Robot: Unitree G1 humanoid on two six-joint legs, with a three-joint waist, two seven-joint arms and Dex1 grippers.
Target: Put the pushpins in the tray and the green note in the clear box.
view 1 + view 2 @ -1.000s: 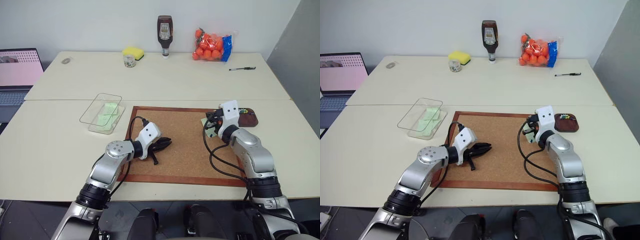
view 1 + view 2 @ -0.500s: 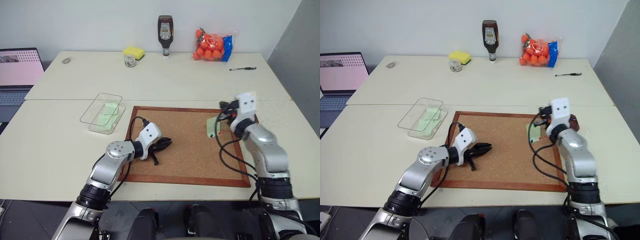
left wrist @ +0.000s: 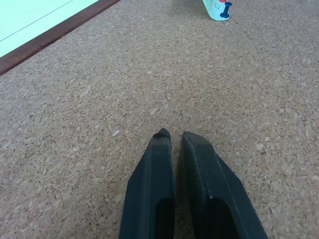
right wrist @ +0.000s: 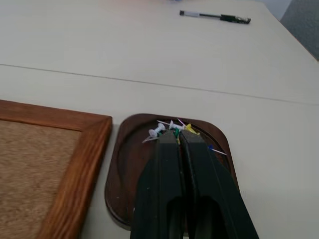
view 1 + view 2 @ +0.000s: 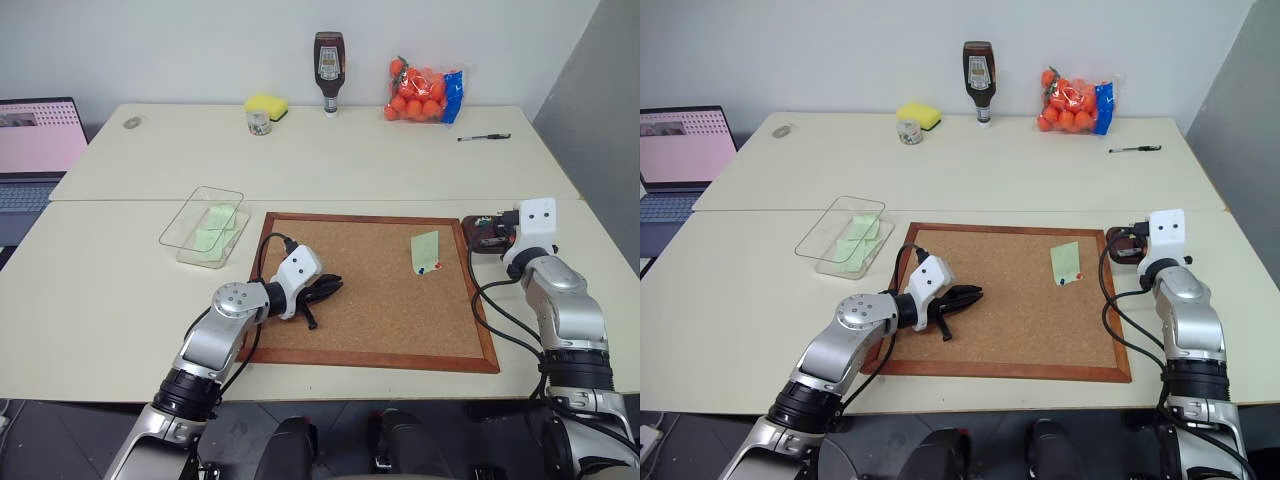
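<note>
A pale green note lies on the corkboard, with a blue pushpin at its lower edge. The clear box to the left of the board has green slips in it. The dark brown tray sits off the board's right edge and holds several pushpins. My right gripper hovers over the tray, shut, with a green pushpin head lying just beyond its tips. Over the left part of the board my left gripper rests shut and empty.
At the table's back stand a yellow sponge, a small jar, a sauce bottle and a bag of oranges. A pen lies back right. A laptop sits far left.
My right gripper has swung right, from the note to above the tray, leaving the note uncovered on the board. The left arm has not moved.
</note>
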